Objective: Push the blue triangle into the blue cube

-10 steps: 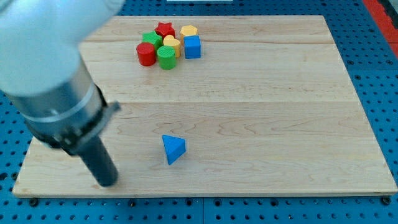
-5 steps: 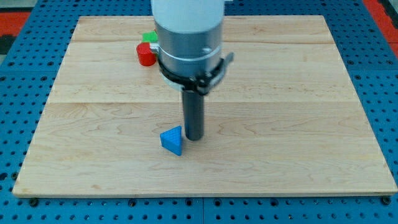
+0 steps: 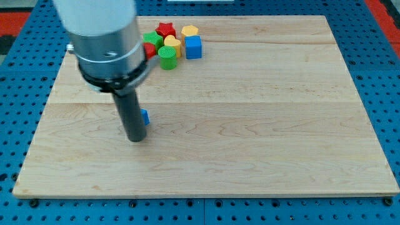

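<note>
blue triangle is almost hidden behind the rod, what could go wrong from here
1. Only a sliver of the blue triangle shows at the rod's right; my tip sits just below-left of it, so an off-centre push may spin it or let it slip aside.
2. The blue cube stands against the yellow block in a tight cluster with the green cylinder and red star; a hard arrival could scatter them.

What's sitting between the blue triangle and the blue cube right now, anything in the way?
Nothing visible blocks the way. The blue triangle peeks out just right of my tip, mostly hidden behind the rod. Bare board lies between it and the blue cube; the green cylinder stands just left of that line.
</note>
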Available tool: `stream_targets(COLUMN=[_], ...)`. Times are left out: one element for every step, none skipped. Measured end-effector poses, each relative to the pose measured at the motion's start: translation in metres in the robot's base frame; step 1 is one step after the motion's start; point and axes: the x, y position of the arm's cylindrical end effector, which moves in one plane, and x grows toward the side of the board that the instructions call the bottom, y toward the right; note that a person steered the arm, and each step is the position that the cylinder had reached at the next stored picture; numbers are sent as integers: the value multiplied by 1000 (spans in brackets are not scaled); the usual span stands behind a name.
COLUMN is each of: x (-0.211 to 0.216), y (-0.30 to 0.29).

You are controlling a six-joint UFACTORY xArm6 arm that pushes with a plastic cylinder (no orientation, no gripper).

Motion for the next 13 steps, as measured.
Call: stream_targets(x=[-36,-75,-87,-114,-115,-133,-142,-141,-141,-141,-137,-110,-96], y=[-2,-6,-28,-24,-31,-29,-16,11,42,62,72,75,89])
